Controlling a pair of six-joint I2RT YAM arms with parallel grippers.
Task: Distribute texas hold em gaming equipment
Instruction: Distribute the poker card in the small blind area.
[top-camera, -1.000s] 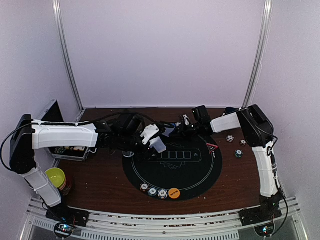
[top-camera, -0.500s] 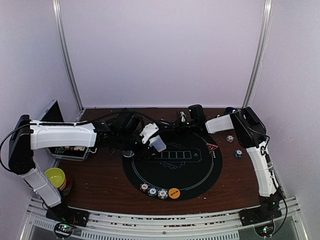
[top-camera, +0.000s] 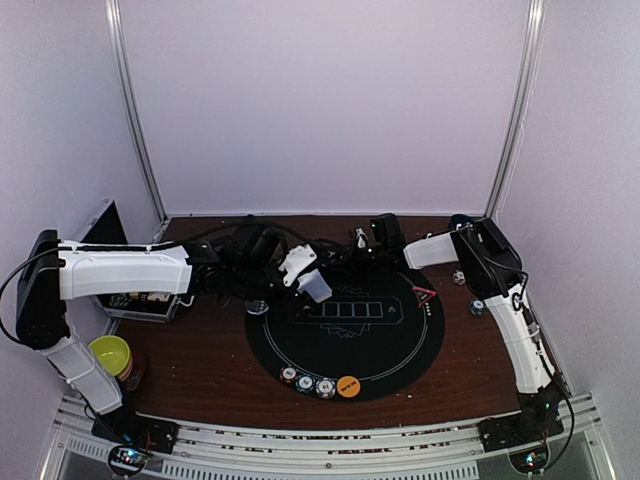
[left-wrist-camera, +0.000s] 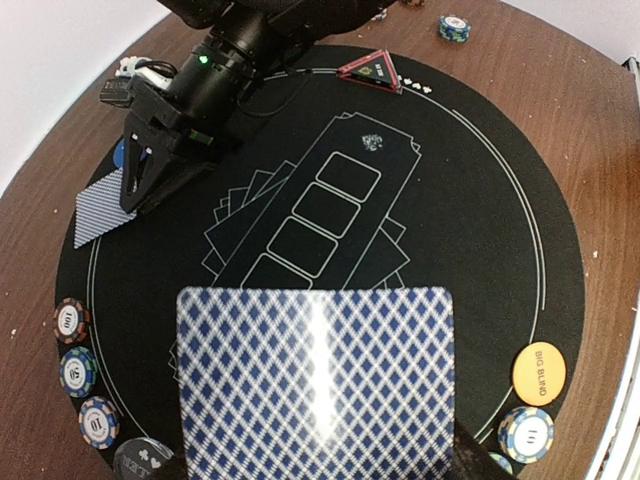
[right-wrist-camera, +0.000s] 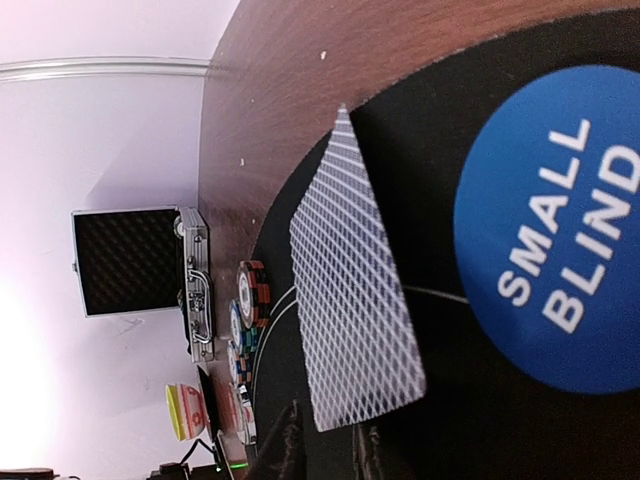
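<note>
As the mat (top-camera: 400, 350) stands: by my reading you are partway through, with the markers and some chips out and the card dealing barely begun.
Left jaws: yours are pressed onto the first card (left-wrist-camera: 315, 380), holding it face down above the mat's left part.
Right jaws: these hang at the mat's far rim, right over the second card (right-wrist-camera: 355, 300). The tips show a gap, but you cannot tell whether they grip it or not.
Second card: it is face down at the mat's far rim, just beside the blue button (right-wrist-camera: 560, 230).
Orange button (top-camera: 348, 385): it sits on the mat's near rim, next to a row of three near chips (top-camera: 305, 382).
Left-rim chips (left-wrist-camera: 78, 370): three lie along the mat's left rim.
Red triangle (top-camera: 424, 294): it sits at the mat's right rim.
Loose chips (top-camera: 478, 307): these lie on the worktop (top-camera: 200, 370) to the right of the mat, not touching it.
Card boxes (left-wrist-camera: 320, 210): the five boxes outlined at the mat's centre carry nothing.
Left to do: you likely need to place the first card, deal more cards, and bring the loose chips onto the mat.
</note>
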